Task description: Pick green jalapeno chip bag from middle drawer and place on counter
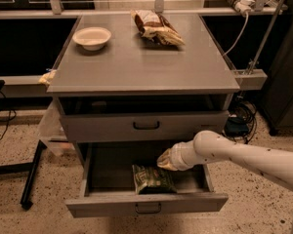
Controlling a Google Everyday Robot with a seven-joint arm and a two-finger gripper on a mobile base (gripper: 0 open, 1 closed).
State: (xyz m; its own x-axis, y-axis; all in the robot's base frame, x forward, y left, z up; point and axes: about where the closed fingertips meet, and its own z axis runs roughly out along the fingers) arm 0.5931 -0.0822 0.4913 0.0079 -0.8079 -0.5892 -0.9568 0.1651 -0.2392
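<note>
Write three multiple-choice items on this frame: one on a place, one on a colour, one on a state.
1. Where is the green jalapeno chip bag?
A) on the floor
B) in the middle drawer
C) on a chair

2. What colour is the bowl on the counter?
A) red
B) blue
C) white

3. What state is the middle drawer in?
A) pulled open
B) shut
C) taken out

Key:
1 B: the bag lies in the tray, with the gripper just above and right of it.
2 C: the bowl is pale white against the grey slab.
3 A: the tray's inside is in plain view.
</note>
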